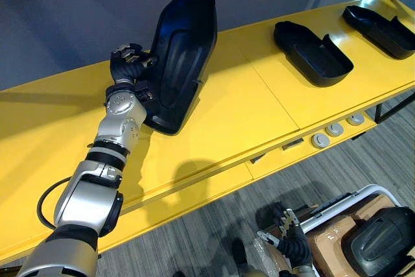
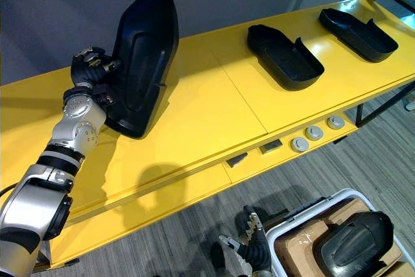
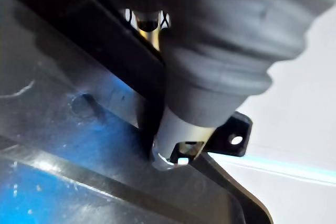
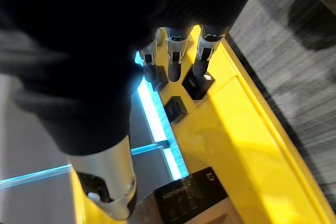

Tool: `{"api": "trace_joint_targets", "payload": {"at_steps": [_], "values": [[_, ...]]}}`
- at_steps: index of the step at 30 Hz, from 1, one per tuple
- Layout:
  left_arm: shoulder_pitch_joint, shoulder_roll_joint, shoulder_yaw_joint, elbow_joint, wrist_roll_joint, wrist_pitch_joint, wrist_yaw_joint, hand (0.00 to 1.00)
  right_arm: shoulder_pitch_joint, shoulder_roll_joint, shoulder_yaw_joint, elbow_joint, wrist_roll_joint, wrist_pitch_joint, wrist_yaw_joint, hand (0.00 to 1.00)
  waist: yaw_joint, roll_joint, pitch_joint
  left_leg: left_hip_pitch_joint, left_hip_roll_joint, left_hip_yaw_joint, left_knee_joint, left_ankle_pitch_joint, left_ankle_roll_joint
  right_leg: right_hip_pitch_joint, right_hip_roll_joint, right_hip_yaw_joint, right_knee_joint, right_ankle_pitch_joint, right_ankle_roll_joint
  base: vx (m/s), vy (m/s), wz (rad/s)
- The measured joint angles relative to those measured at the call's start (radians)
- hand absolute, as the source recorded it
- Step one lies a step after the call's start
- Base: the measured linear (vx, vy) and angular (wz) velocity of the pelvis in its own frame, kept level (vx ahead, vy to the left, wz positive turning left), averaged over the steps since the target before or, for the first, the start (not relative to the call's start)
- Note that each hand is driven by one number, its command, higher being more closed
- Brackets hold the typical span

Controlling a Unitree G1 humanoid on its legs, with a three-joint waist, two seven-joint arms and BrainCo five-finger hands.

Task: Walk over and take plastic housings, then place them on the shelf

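Note:
A large black plastic housing [image 1: 183,56] stands on end, tilted, on the yellow shelf [image 1: 246,102]. My left hand [image 1: 130,64] is shut on its left rim, fingers curled over the edge. From the left wrist, a finger [image 3: 178,135] presses against the housing's dark inner wall [image 3: 63,129]. Two more black housings [image 1: 312,53] [image 1: 382,27] lie flat farther right on the shelf. My right hand [image 1: 293,237] hangs low near the floor, holding nothing, its fingers [image 4: 176,59] relaxed and straight.
A white cart [image 1: 363,196] at the lower right holds a cardboard box with another black housing [image 1: 381,241]. Round grey discs sit below the shelf's front edge. A grey wall rises behind the shelf; grey carpet lies below.

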Motion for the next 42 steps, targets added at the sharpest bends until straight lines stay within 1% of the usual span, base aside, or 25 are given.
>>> {"api": "trace_joint_targets", "payload": {"at_steps": [1, 2, 5, 6, 8, 9, 11, 12, 13, 18, 20, 24, 28, 30, 31, 32, 33, 35, 36, 37, 38, 39, 40, 41, 42], "values": [[-0.002, 0.002, -0.008, 0.002, -0.014, 0.000, 0.000, 1.00, -0.001, 0.000, 0.000, 0.015, 0.000, 0.001, 0.000, 0.00, 0.000, 0.000, 0.003, -0.001, 0.000, 0.000, 0.000, 0.000, 0.000, 0.000, 0.000, 0.000, 0.000, 0.000, 0.000, 0.00, 0.000, 0.00], [-0.004, 0.003, -0.017, 0.004, -0.049, 0.003, 0.000, 1.00, -0.002, -0.003, 0.000, 0.065, 0.000, 0.008, 0.000, 0.00, -0.003, 0.000, 0.006, -0.004, 0.000, 0.000, 0.000, 0.002, -0.001, -0.003, 0.000, -0.002, -0.001, 0.001, -0.002, 0.00, 0.000, 0.03], [-0.004, 0.003, -0.017, 0.004, -0.074, 0.003, 0.002, 1.00, -0.004, -0.018, 0.000, 0.151, 0.000, 0.021, -0.002, 0.00, -0.009, 0.000, 0.013, -0.006, 0.000, 0.000, 0.000, 0.004, 0.000, -0.004, 0.000, -0.004, -0.001, 0.002, -0.003, 0.00, 0.000, 0.01], [-0.004, 0.003, -0.017, 0.004, -0.083, 0.003, 0.003, 1.00, -0.007, -0.029, 0.000, 0.187, -0.001, 0.032, -0.002, 0.00, -0.012, -0.001, 0.019, -0.007, 0.000, 0.000, 0.000, 0.005, 0.000, -0.004, 0.000, -0.004, -0.001, 0.003, -0.005, 0.00, 0.000, 0.00], [-0.004, 0.003, -0.017, 0.004, -0.093, 0.003, 0.004, 1.00, -0.012, -0.033, -0.001, 0.216, -0.001, 0.040, -0.002, 0.00, -0.015, -0.001, 0.026, -0.008, 0.000, 0.000, 0.000, 0.006, 0.000, -0.006, 0.000, -0.004, -0.001, 0.005, -0.007, 0.00, 0.000, 0.00], [-0.004, 0.003, -0.017, 0.005, -0.093, 0.003, 0.004, 0.00, -0.023, -0.038, 0.000, 0.233, -0.001, 0.048, -0.002, 0.00, -0.020, -0.001, 0.028, -0.016, 0.000, 0.000, -0.002, 0.009, 0.001, -0.014, 0.000, -0.003, -0.001, 0.009, -0.008, -0.03, 0.001, -0.01], [-0.004, 0.002, -0.017, 0.015, -0.092, 0.003, 0.003, 0.00, -0.036, -0.038, 0.001, 0.245, -0.001, 0.051, -0.001, 0.00, -0.028, -0.001, 0.030, -0.016, 0.000, 0.001, -0.010, 0.015, 0.001, -0.019, 0.001, -0.003, -0.001, 0.012, -0.007, 0.00, 0.000, 0.00], [-0.004, 0.001, -0.021, 0.037, -0.091, 0.008, 0.003, 0.00, -0.043, -0.038, 0.003, 0.250, -0.001, 0.051, -0.001, 0.00, -0.036, -0.001, 0.030, -0.014, 0.000, 0.001, -0.015, 0.018, 0.001, -0.019, 0.002, -0.002, -0.001, 0.013, -0.007, 0.00, 0.000, 0.00], [-0.004, 0.000, -0.027, 0.051, -0.089, 0.013, 0.003, 0.00, -0.043, -0.038, 0.004, 0.250, -0.001, 0.051, -0.001, 0.00, -0.038, -0.001, 0.030, -0.012, 0.000, 0.003, -0.015, 0.018, 0.001, -0.019, 0.002, -0.001, -0.002, 0.014, -0.008, -0.01, 0.006, -0.04], [-0.010, -0.006, -0.029, 0.115, -0.040, 0.046, 0.003, 0.00, -0.043, -0.038, 0.012, 0.251, -0.001, 0.051, 0.001, 0.00, -0.044, -0.002, 0.032, -0.010, 0.000, 0.017, -0.015, 0.020, 0.001, -0.018, 0.004, 0.011, -0.015, 0.029, -0.009, -0.02, 0.009, -0.08], [-0.012, -0.009, -0.023, 0.136, -0.011, 0.048, 0.005, 0.00, -0.043, -0.038, 0.012, 0.251, 0.000, 0.052, 0.003, 0.00, -0.046, -0.002, 0.034, -0.006, 0.001, 0.024, -0.015, 0.020, 0.001, -0.018, 0.005, 0.019, -0.016, 0.031, -0.009, -0.02, 0.013, -0.09], [-0.020, -0.013, -0.001, 0.158, 0.010, 0.055, 0.028, 0.00, -0.044, -0.038, 0.012, 0.251, 0.000, 0.052, 0.003, 0.00, -0.047, -0.002, 0.036, -0.003, 0.001, 0.033, -0.015, 0.020, 0.002, -0.019, 0.006, 0.028, -0.017, 0.035, -0.007, -0.01, 0.019, -0.07], [-0.035, -0.036, 0.098, 0.176, 0.050, 0.060, 0.075, 0.00, -0.046, -0.038, 0.012, 0.254, 0.002, 0.052, 0.004, 0.00, -0.047, -0.002, 0.040, -0.005, 0.001, 0.041, -0.016, 0.020, 0.002, -0.017, 0.006, 0.035, -0.036, 0.049, -0.004, -0.01, 0.025, -0.06], [-0.048, -0.059, 0.148, 0.132, 0.064, 0.062, 0.106, 0.00, -0.047, -0.038, 0.012, 0.265, 0.003, 0.051, 0.004, 0.00, -0.047, -0.002, 0.042, -0.005, 0.000, 0.041, -0.016, 0.021, 0.002, -0.017, 0.006, 0.035, -0.036, 0.049, -0.004, 0.01, 0.032, -0.01], [-0.048, -0.069, 0.169, 0.047, 0.112, 0.059, 0.131, 0.00, -0.048, -0.038, 0.011, 0.273, 0.003, 0.051, 0.004, 0.00, -0.046, -0.002, 0.042, -0.005, 0.000, 0.042, -0.016, 0.021, 0.002, -0.017, 0.006, 0.035, -0.036, 0.049, -0.004, 0.02, 0.032, 0.00], [-0.048, -0.074, 0.175, 0.004, 0.138, 0.053, 0.141, 0.00, -0.049, -0.038, 0.011, 0.278, 0.003, 0.050, 0.005, 0.00, -0.045, -0.002, 0.042, -0.005, 0.000, 0.042, -0.016, 0.021, 0.002, -0.017, 0.006, 0.035, -0.036, 0.049, -0.004, 0.03, 0.032, 0.00], [-0.043, -0.081, 0.184, -0.145, 0.254, 0.033, 0.172, 0.00, -0.057, -0.038, 0.008, 0.296, 0.004, 0.050, 0.007, 0.00, -0.042, -0.002, 0.042, -0.002, 0.001, 0.042, -0.017, 0.021, 0.002, -0.013, 0.006, 0.034, -0.037, 0.049, -0.004, 0.04, 0.037, -0.01], [-0.004, -0.082, 0.183, -0.324, 0.387, 0.006, 0.203, 0.00, -0.061, -0.037, -0.002, 0.305, 0.004, 0.044, 0.011, 0.00, -0.041, 0.000, 0.043, 0.022, 0.002, 0.042, -0.020, 0.021, 0.002, 0.016, 0.006, 0.032, -0.047, 0.049, -0.004, 0.04, 0.027, -0.02], [0.044, -0.078, 0.183, -0.425, 0.502, -0.012, 0.219, 0.00, -0.061, -0.037, -0.012, 0.310, 0.005, 0.032, 0.017, 0.00, -0.036, 0.001, 0.043, 0.039, 0.002, 0.043, -0.019, 0.020, 0.002, 0.038, 0.006, 0.031, -0.051, 0.048, -0.005, 0.00, 0.000, 0.00], [0.085, -0.070, 0.183, -0.493, 0.580, -0.024, 0.224, 0.00, -0.063, -0.037, -0.021, 0.318, 0.011, 0.016, 0.023, 0.00, -0.030, 0.004, 0.041, 0.048, 0.002, 0.042, -0.018, 0.020, 0.002, 0.049, 0.006, 0.029, -0.053, 0.046, -0.004, 0.00, 0.000, 0.00], [0.112, -0.063, 0.183, -0.529, 0.631, -0.031, 0.224, 0.00, -0.064, -0.036, -0.028, 0.328, 0.016, 0.005, 0.027, 0.00, -0.025, 0.008, 0.039, 0.054, 0.002, 0.041, -0.018, 0.020, 0.001, 0.053, 0.007, 0.027, -0.054, 0.044, -0.004, 0.00, 0.024, 0.07], [0.166, -0.039, 0.182, -0.577, 0.745, -0.042, 0.224, 0.00, -0.064, -0.036, -0.044, 0.342, 0.032, -0.008, 0.034, 0.00, -0.010, 0.017, 0.034, 0.054, 0.002, 0.039, -0.019, 0.020, 0.001, 0.054, 0.008, 0.023, -0.054, 0.044, -0.003, -0.02, 0.030, 0.12], [0.216, -0.006, 0.181, -0.595, 0.864, -0.042, 0.221, 0.00, -0.064, -0.038, -0.055, 0.361, 0.041, -0.023, 0.045, 0.00, 0.003, 0.025, 0.032, 0.054, 0.003, 0.033, -0.020, 0.019, 0.001, 0.057, 0.009, 0.016, -0.054, 0.044, -0.003, -0.02, 0.020, 0.16], [0.242, 0.014, 0.178, -0.597, 0.914, -0.043, 0.218, 0.00, -0.064, -0.039, -0.066, 0.373, 0.042, -0.029, 0.051, 0.00, 0.007, 0.029, 0.031, 0.054, 0.004, 0.027, -0.020, 0.019, 0.001, 0.061, 0.008, 0.007, -0.054, 0.044, -0.003, -0.07, 0.032, 0.28], [0.314, 0.070, 0.169, -0.601, 1.036, -0.043, 0.193, 0.00, -0.059, -0.037, -0.087, 0.391, 0.044, -0.035, 0.066, 0.00, 0.011, 0.035, 0.026, 0.058, 0.005, 0.018, -0.020, 0.018, -0.001, 0.072, 0.008, -0.007, -0.054, 0.042, -0.001, -0.06, 0.031, 0.25]]}}
